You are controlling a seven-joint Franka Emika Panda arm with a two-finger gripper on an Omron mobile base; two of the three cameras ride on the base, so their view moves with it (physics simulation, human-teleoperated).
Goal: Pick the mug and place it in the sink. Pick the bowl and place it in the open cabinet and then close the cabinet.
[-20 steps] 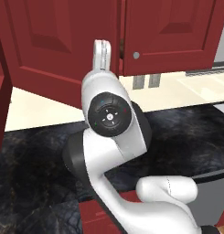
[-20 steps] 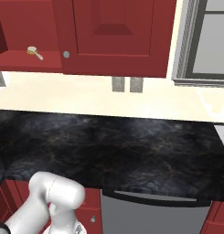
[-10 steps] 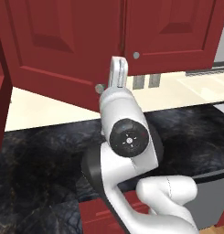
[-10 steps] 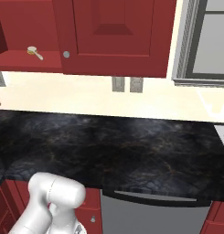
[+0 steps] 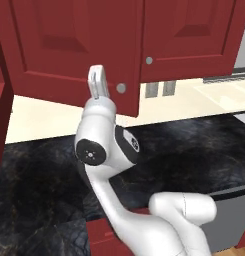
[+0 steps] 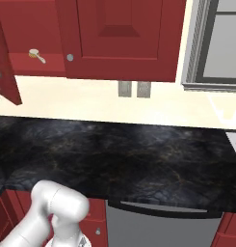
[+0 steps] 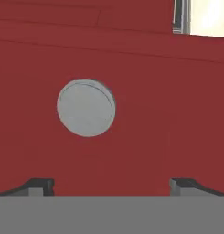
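Observation:
The dark red cabinet door (image 5: 69, 50) stands partly swung out over the counter, and its round silver knob (image 5: 121, 88) is near its lower corner. My gripper (image 5: 96, 82) points upward just left of that knob, close to the door face. In the hand view the knob (image 7: 86, 107) looms large just ahead, and my gripper (image 7: 112, 185) is open with nothing between its fingertips (image 7: 40, 185). From the right base view the cabinet (image 6: 37, 62) is open at the far left, with the door's edge (image 6: 6, 72) facing the camera. The mug and the bowl are out of view; the sink's edge shows at the right end of the counter.
A black marbled counter (image 6: 119, 154) runs below the wall cabinets. A small pale utensil (image 6: 36, 55) lies on the open cabinet's shelf. Two wall outlets (image 6: 134, 89) sit on the cream backsplash. A grey appliance front (image 6: 163, 226) is under the counter and a grey frame (image 6: 211, 43) hangs at the right.
The arm has swung: the hand went right, then back left and lower, ending beside the door knob. The jaws have stayed open.

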